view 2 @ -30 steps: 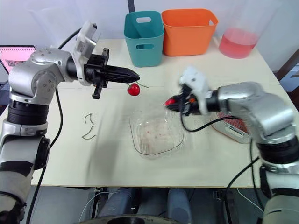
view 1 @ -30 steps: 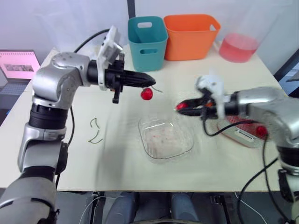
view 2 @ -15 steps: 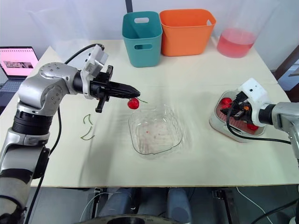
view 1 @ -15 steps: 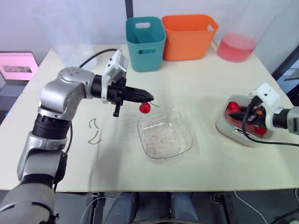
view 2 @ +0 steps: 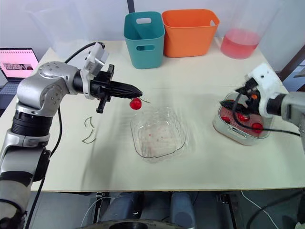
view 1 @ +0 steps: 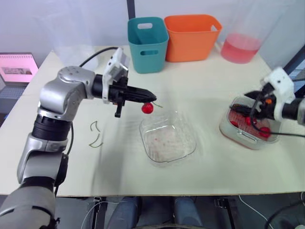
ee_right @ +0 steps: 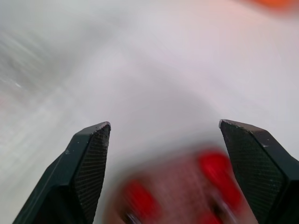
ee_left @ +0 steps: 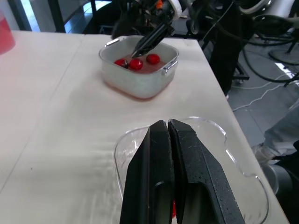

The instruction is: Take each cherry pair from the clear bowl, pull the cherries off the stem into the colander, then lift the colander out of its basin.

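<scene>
In the head camera's views we see the left pincer [view 1: 151,97] clamped tight on the thin stem of one red cherry [view 1: 147,108]. The fruit hangs just beneath its tips, in the air above the pale worktop [view 1: 119,171]. The clear bowl [view 1: 167,138] rests on the worktop just below and slightly ahead of those tips. Two bare green stems [view 1: 96,134] lie on the worktop under the left forearm, well behind the tips. Farther from the robot than this pincer, a teal bin [view 1: 149,43] and an orange bin [view 1: 193,36] stand side by side. Well apart on the robot's right, the right pincer [view 2: 228,102] hangs spread open just above the colander [view 1: 238,125]. The colander sits inside its basin [view 1: 228,134].

In the left wrist view we see the two black fingers [ee_left: 156,154] pressed together, with a sliver of red fruit under them. The bowl's rim curves just past the tips. Far ahead of them stands the colander with three cherries [ee_left: 136,64] in it. The other arm's fingers dip over those cherries.

In the right wrist view we see this pincer's fingers set wide apart. Blurred red fruit lies between and beneath them.
</scene>
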Motion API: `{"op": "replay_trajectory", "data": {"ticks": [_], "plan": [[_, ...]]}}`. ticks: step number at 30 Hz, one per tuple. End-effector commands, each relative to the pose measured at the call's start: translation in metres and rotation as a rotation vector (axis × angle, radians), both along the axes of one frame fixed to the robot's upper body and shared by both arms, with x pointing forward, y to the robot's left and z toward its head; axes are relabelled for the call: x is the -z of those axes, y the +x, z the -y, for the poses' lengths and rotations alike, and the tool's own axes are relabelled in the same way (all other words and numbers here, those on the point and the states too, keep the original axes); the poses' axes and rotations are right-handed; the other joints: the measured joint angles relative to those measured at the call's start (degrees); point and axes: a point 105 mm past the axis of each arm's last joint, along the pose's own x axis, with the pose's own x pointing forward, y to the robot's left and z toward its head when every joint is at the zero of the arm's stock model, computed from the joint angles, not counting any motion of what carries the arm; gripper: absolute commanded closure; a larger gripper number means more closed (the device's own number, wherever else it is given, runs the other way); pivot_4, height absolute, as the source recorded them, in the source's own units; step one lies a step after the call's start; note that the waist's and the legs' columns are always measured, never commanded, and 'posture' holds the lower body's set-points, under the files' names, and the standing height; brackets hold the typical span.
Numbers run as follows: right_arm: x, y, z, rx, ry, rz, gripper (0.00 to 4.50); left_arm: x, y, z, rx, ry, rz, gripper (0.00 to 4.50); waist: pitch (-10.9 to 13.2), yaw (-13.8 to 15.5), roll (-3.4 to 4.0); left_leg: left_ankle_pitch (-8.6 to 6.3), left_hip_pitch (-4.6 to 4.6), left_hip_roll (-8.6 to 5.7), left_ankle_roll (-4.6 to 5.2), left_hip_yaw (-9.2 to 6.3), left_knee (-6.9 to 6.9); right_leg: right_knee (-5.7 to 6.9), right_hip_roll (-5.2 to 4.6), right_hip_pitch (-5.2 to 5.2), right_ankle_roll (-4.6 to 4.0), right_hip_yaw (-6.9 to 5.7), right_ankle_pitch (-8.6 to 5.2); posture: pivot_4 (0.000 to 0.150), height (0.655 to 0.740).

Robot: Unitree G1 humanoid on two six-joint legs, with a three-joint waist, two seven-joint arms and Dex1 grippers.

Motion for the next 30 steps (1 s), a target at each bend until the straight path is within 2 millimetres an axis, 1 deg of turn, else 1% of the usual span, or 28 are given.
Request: {"op": "replay_trajectory", "data": {"ticks": [1,3,5,6,8,11,13,17,25,26,27,28,30], "plan": [[-0.01,-0.022,-0.07,-0.281,0.126,-0.008,0.53,-0.026,-0.008,-0.001,0.024,-0.057,0.052,4.5,0.0,0.04,-0.01,0.0,0.0,0.05,0.0,-0.02,0.0,-0.01,0.02,0.01,0.0,-0.01,0.0,0.15,0.74],[-0.009,-0.028,-0.101,-0.377,0.194,-0.026,0.01,-0.029,-0.011,0.0,0.032,-0.065,0.051,4.5,0.02,0.18,-0.05,0.0,-0.01,0.04,0.0,-0.13,0.0,-0.01,0.0,0.01,0.0,-0.02,0.0,0.15,0.74],[-0.006,-0.032,-0.127,-0.448,0.261,-0.052,0.01,-0.031,-0.014,0.002,0.041,-0.07,0.049,4.5,0.03,0.3,-0.06,0.0,-0.03,-0.01,-0.01,-0.19,0.01,-0.01,-0.03,0.02,0.0,-0.04,0.0,0.15,0.74],[-0.003,-0.032,-0.137,-0.465,0.275,-0.06,0.01,-0.032,-0.015,0.003,0.043,-0.071,0.048,4.5,0.03,0.4,-0.06,0.01,-0.03,-0.03,-0.01,-0.18,0.02,0.0,-0.07,0.01,0.0,-0.02,0.0,0.15,0.74],[0.001,-0.028,-0.153,-0.473,0.294,-0.058,0.01,-0.032,-0.017,0.003,0.045,-0.072,0.045,4.5,0.03,0.58,-0.06,0.01,-0.05,-0.07,-0.02,-0.28,0.06,0.0,-0.07,0.02,0.0,-0.06,0.0,0.15,0.74],[-0.003,-0.027,-0.171,-0.499,0.356,-0.055,0.01,-0.03,-0.018,0.003,0.042,-0.064,0.039,4.5,0.03,0.42,-0.06,0.02,-0.06,-0.12,-0.03,-0.33,0.05,0.01,-0.1,0.01,0.0,-0.05,0.0,0.15,0.74],[-0.004,-0.027,-0.179,-0.509,0.375,-0.058,0.01,-0.028,-0.019,0.002,0.038,-0.055,0.038,4.5,0.03,0.27,-0.05,0.02,-0.05,-0.11,-0.04,-0.34,0.03,0.03,-0.09,-0.01,0.0,-0.06,0.0,0.15,0.74],[-0.006,-0.028,-0.188,-0.527,0.393,-0.06,0.01,-0.026,-0.019,0.002,0.032,-0.048,0.035,4.5,0.02,0.18,-0.05,0.02,-0.05,-0.12,-0.04,-0.34,0.02,0.05,-0.08,-0.02,0.0,-0.05,0.0,0.15,0.74],[-0.005,-0.03,-0.195,-0.547,0.395,-0.075,0.01,-0.021,-0.018,0.003,0.028,-0.042,0.035,4.5,0.02,0.08,-0.04,0.02,-0.04,-0.1,-0.04,-0.35,0.0,0.06,-0.05,-0.04,0.0,-0.05,0.0,0.15,0.74],[-0.004,-0.03,-0.195,-0.546,0.394,-0.076,0.59,-0.021,-0.017,0.003,0.028,-0.043,0.035,4.5,0.02,0.08,-0.04,0.02,-0.04,-0.1,-0.04,-0.35,0.0,0.06,-0.05,-0.04,0.0,-0.05,0.0,0.15,0.74],[-0.004,-0.03,-0.195,-0.545,0.394,-0.077,0.9,-0.021,-0.017,0.003,0.027,-0.044,0.036,4.5,0.02,0.08,-0.04,0.02,-0.04,-0.1,-0.04,-0.35,0.0,0.06,-0.05,-0.04,0.0,-0.05,0.0,0.15,0.74],[-0.004,-0.029,-0.195,-0.545,0.394,-0.077,1.37,-0.021,-0.017,0.003,0.027,-0.045,0.036,4.5,0.02,0.08,-0.04,0.02,-0.04,-0.1,-0.04,-0.35,0.0,0.06,-0.06,-0.04,0.0,-0.05,0.0,0.15,0.74],[-0.004,-0.029,-0.195,-0.542,0.395,-0.076,2.44,-0.021,-0.017,0.004,0.027,-0.045,0.035,4.5,0.02,0.08,-0.04,0.02,-0.04,-0.1,-0.04,-0.35,0.0,0.06,-0.06,-0.04,0.0,-0.05,0.0,0.15,0.74]]}}
